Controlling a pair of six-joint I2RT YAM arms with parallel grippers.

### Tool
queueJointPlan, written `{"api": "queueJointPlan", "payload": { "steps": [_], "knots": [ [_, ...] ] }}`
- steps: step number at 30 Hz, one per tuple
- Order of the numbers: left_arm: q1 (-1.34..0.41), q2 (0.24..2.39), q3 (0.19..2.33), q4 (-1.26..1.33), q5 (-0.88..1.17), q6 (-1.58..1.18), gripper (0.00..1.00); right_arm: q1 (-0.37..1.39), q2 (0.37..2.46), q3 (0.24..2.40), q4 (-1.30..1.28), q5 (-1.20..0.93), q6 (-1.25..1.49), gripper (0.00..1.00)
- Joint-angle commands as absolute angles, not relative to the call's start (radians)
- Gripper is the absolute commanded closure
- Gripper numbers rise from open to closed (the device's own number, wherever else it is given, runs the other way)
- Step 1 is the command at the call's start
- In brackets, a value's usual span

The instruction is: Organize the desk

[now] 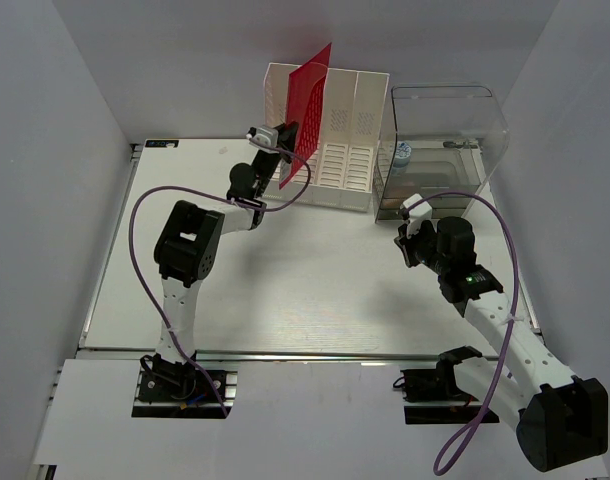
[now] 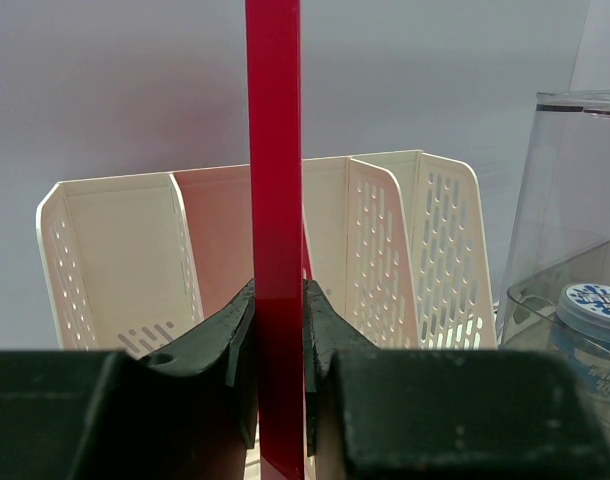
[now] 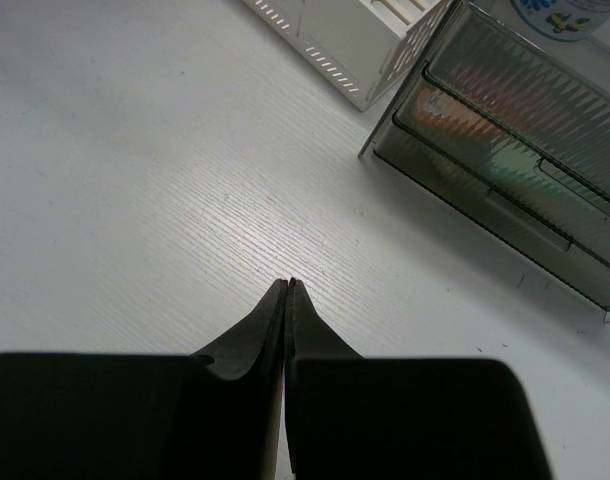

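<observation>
Folder (image 2: 273, 150), top out of frame, tight in left gripper (image 2: 280, 305); right gripper (image 3: 288, 287) closed.

White desk (image 1: 315, 290) w/ alu rail (image 1: 315, 354) along near edge. On it at far side: cream file rack (image 1: 368, 110), smoky plastic drawer box (image 1: 435, 205) just beside, to the right.
</observation>
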State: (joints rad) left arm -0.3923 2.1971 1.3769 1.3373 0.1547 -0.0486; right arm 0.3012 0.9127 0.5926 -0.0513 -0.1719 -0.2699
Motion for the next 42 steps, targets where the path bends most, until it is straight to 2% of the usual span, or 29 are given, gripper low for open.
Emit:
{"api": "queueJointPlan", "payload": {
  "steps": [1,13,21,42],
  "knots": [
    [-0.387,2.117,1.422,1.818,0.170,-0.054,1.00,0.295,0.914,0.612,-0.032,-0.184,-0.279,1.00],
    [-0.387,2.120,1.430,1.818,0.156,-0.051,1.00,0.295,0.916,0.611,-0.032,-0.179,-0.281,1.00],
    [-0.377,2.158,1.548,1.818,0.152,-0.052,1.00,0.293,0.920,0.607,-0.029,-0.176,-0.282,1.00],
    [-0.377,2.237,1.628,1.819,0.189,-0.089,1.00,0.268,0.934,0.604,-0.025,-0.169,-0.284,1.00]
  ]
}}
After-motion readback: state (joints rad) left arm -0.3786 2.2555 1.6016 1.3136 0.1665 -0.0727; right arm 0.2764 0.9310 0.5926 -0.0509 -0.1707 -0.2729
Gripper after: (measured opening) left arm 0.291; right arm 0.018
